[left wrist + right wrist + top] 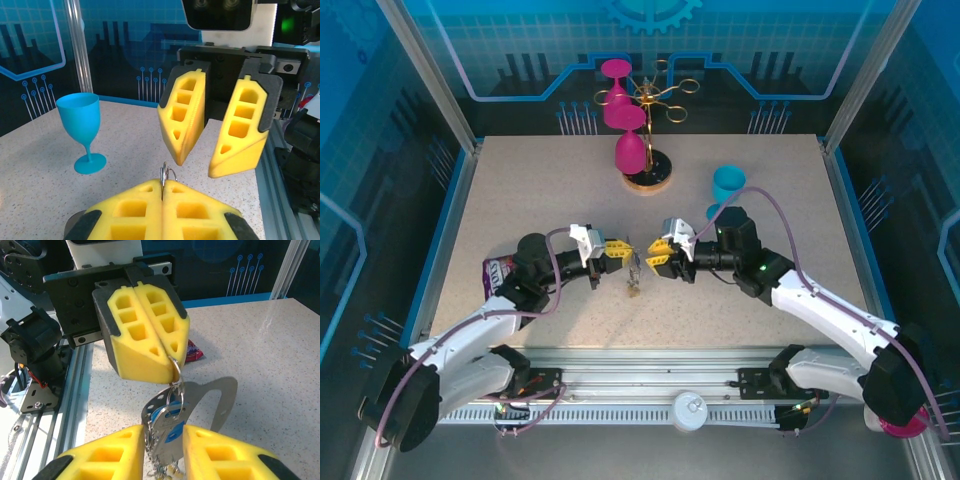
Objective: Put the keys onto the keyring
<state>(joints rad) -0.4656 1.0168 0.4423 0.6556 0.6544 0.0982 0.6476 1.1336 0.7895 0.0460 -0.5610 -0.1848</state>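
Above the bench (pixel 520 200), the keyring (pixel 225 395) is pinched by its top ring (pixel 174 371) in the shut left claw (pixel 168 357), with the keys (pixel 167 421) hanging beneath. The right claw (pixel 201 165) is held narrowly apart just short of them. Threading seems to be in hand; a firm pinch and careful alignment are needed next.

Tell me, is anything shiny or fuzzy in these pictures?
Right wrist view: a pale glare streak lies on the table; the keys look sharp. Left wrist view: the blue goblet is crisp, the nearest yellow pads softer. Top view: shadows are faint and soft.
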